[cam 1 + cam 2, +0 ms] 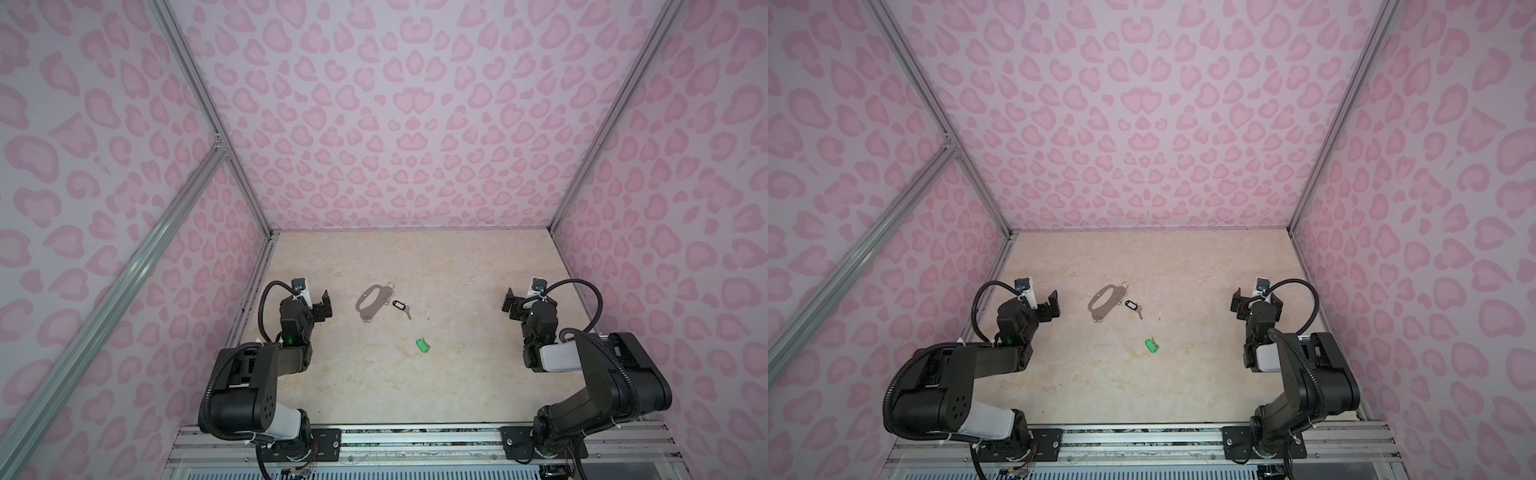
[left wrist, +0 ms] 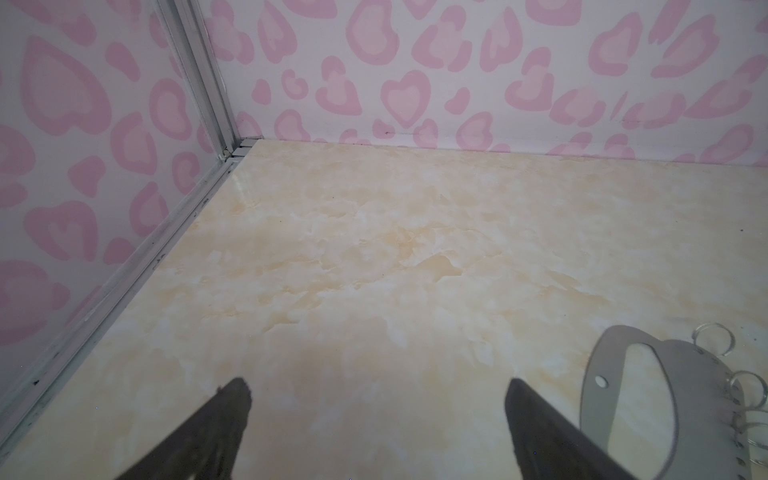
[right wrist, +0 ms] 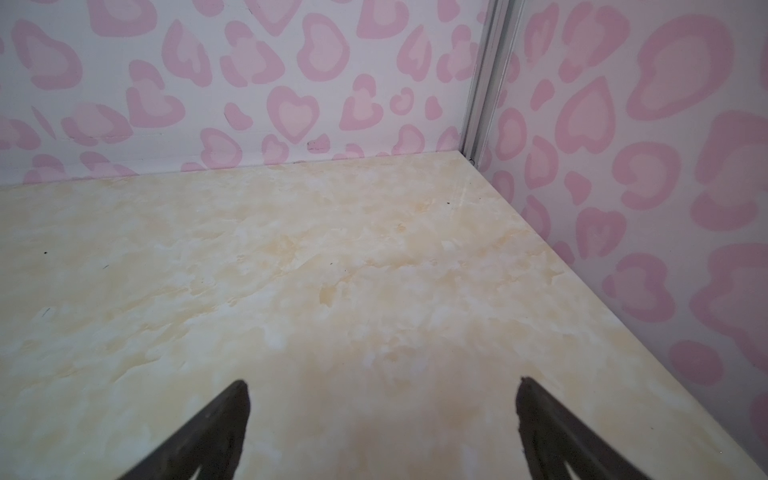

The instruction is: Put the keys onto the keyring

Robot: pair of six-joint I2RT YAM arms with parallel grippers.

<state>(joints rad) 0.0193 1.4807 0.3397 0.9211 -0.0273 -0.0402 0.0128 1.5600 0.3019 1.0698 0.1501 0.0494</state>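
Note:
The keyring (image 1: pixel 372 308) (image 1: pixel 1106 308), a flat grey plate with an oval slot and small metal rings along its edge, lies left of centre on the table. A key with a black tag (image 1: pixel 398 304) (image 1: pixel 1131 304) lies just right of it. A key with a green tag (image 1: pixel 421 345) (image 1: pixel 1150 345) lies nearer the front, apart from both. My left gripper (image 1: pixel 311 301) (image 1: pixel 1038 303) (image 2: pixel 376 388) is open and empty, just left of the keyring (image 2: pixel 702 395). Far to the right, my right gripper (image 1: pixel 525 301) (image 1: pixel 1257 301) (image 3: pixel 382 388) is open over bare table.
The beige marbled tabletop (image 1: pixel 457 374) is boxed in by pink heart-patterned walls (image 1: pixel 395 124) on three sides with aluminium posts (image 2: pixel 199 83) (image 3: pixel 482 83) in the corners. A metal rail (image 1: pixel 415 440) carrying both arm bases runs along the front edge.

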